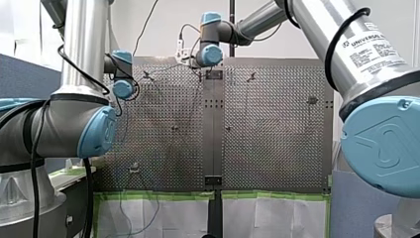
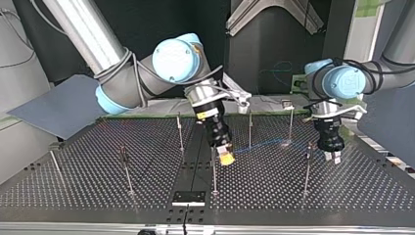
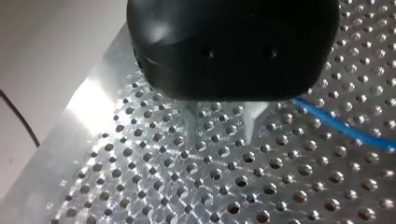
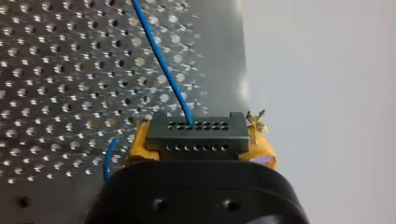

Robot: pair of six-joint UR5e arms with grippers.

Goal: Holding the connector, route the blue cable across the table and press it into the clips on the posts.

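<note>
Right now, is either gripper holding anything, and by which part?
My right gripper clamps the connector by its two short ends, between yellow pads; the blue cable leaves its face. My left gripper is open, holding nothing.

Pale wall (image 1: 166, 20), dark backdrop (image 2: 147, 19), green-taped white sheets (image 1: 168, 215)

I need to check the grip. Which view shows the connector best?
Right wrist view: the connector sits close, clamped between the yellow pads of my right gripper, blue cable leaving its holes. The top view shows only those pads; the other views show no connector.
</note>
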